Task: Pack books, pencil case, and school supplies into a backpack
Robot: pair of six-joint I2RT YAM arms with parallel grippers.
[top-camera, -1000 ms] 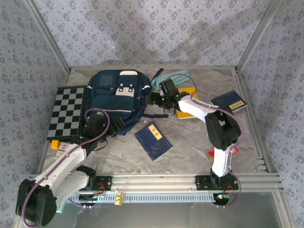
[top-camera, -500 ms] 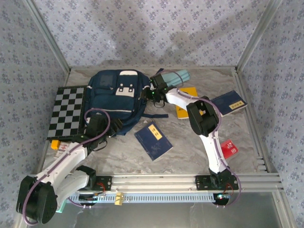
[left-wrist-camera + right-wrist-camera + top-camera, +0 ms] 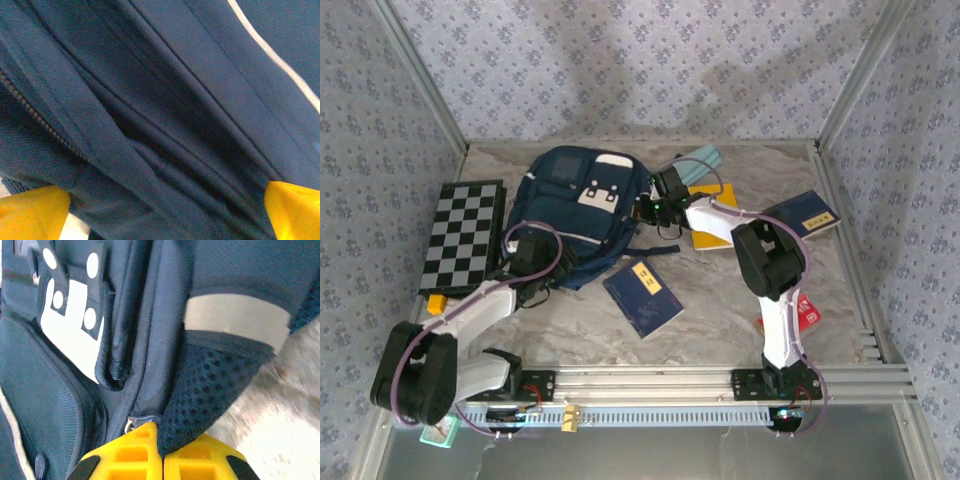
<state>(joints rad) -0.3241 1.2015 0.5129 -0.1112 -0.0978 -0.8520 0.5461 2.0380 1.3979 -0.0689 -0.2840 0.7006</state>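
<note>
Backpack (image 3: 575, 205) | right pincer (image 3: 160, 440) closed on dark mesh strap at its tips | left pincer (image 3: 160, 215) open wide astride fabric, likely bracing

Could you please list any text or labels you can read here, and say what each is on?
None can be read.
Near navy book: yellow title label, too small to read.
Far navy book: yellow label, also too small.
Backpack: white patch with dots, no lettering.

Left fingers (image 3: 31, 211) apart, right (image 3: 131, 456) seemingly pinched
</note>
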